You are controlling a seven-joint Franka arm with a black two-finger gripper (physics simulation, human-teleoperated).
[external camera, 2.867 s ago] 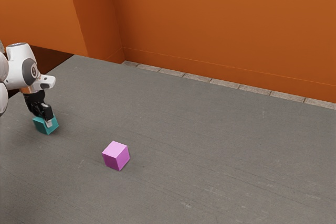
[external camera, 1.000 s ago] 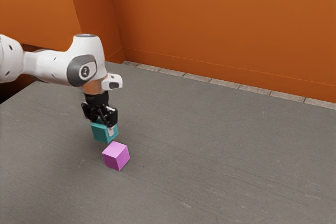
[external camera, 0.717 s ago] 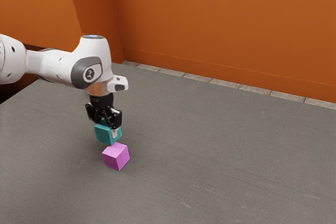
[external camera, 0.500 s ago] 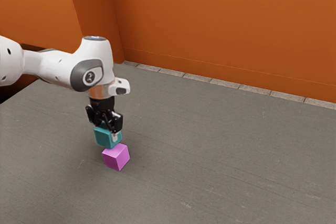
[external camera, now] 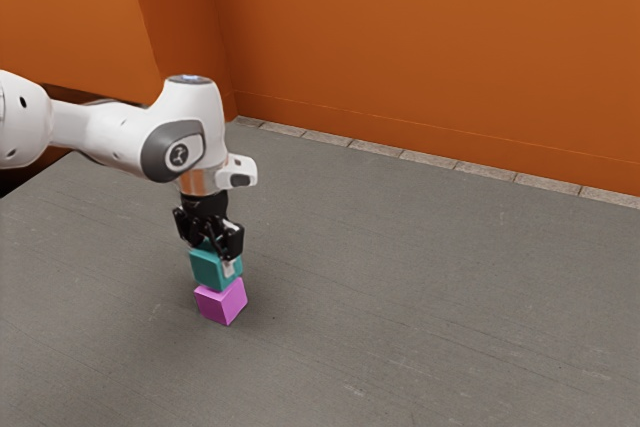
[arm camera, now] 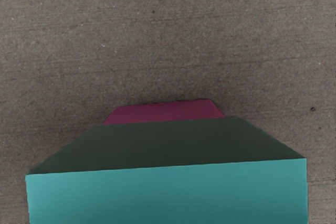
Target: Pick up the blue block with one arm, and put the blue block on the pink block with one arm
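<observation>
While the blue block is being held between the black fingers, which are closing on it from two sides with only the block's width between them, it is sitting directly over the pink block, its underside appearing to meet the pink block's top face, though I cannot tell whether the two are truly touching or a sliver apart. Half a second ago it was hanging a little above the pink block and slightly toward the exterior view's left of it; a second ago it was higher and further off to that side, and nearly three seconds ago it was resting on the table well away from the pink block. So the carry is ending and the lowering is all but finishing. From the wrist, the blue block is lying just under the hand, and a narrow strip of the pink block is peeking out beyond its far edge, which suggests the two are lining up closely rather than perfectly. The white arm is reaching in above the pink block, the grey table is spreading around the pink block, and the orange wall is standing well behind it. By my judgement, the next step is letting go and lifting straight off, gently enough that the stack is not tipping.
</observation>
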